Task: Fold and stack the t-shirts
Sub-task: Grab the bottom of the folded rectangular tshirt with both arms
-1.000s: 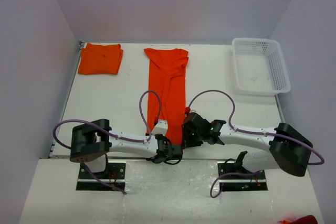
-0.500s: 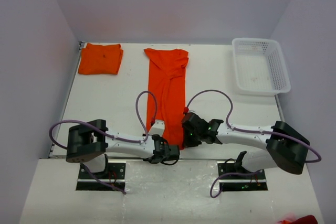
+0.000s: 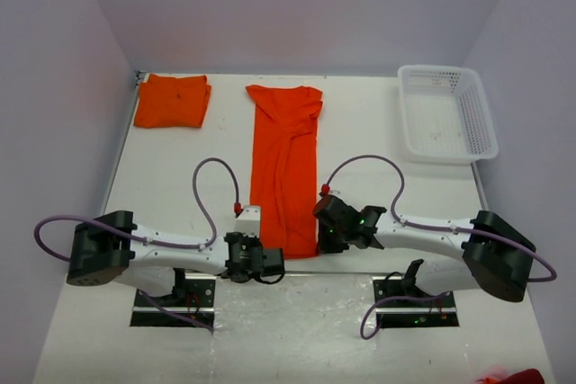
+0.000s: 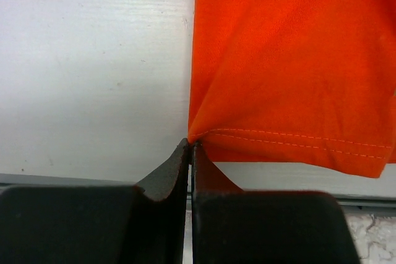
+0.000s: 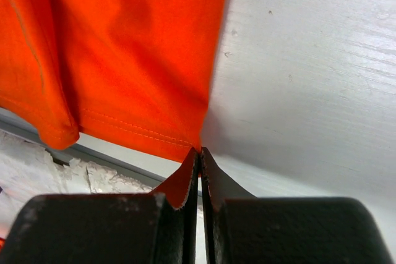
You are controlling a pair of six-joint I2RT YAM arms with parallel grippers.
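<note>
A long t-shirt (image 3: 284,177) of bright orange cloth is laid out as a narrow strip down the middle of the white table (image 3: 180,177). Its collar end is bunched near the far edge and its stitched hem lies at the near edge, between the two arms.

The left gripper (image 4: 190,148) is seen with its jaws pressed together. The near-left corner of the hem is pinched at the very tips, and the cloth is pulled up into a small peak there. The right gripper (image 5: 200,153) is likewise closed to a thin seam, and the near-right corner of the same hem is caught between its tips. In the right wrist view, the hem is seen to run slightly past the table's near edge on its left side. Both arms are stretched low and inward along the near edge, with their wrists close to either side of the strip.

A second, folded t-shirt (image 3: 171,102) is placed as a compact rectangle in the far left corner of the table, well apart from the strip. A white lattice basket (image 3: 447,119) is set in the far right corner.
</note>
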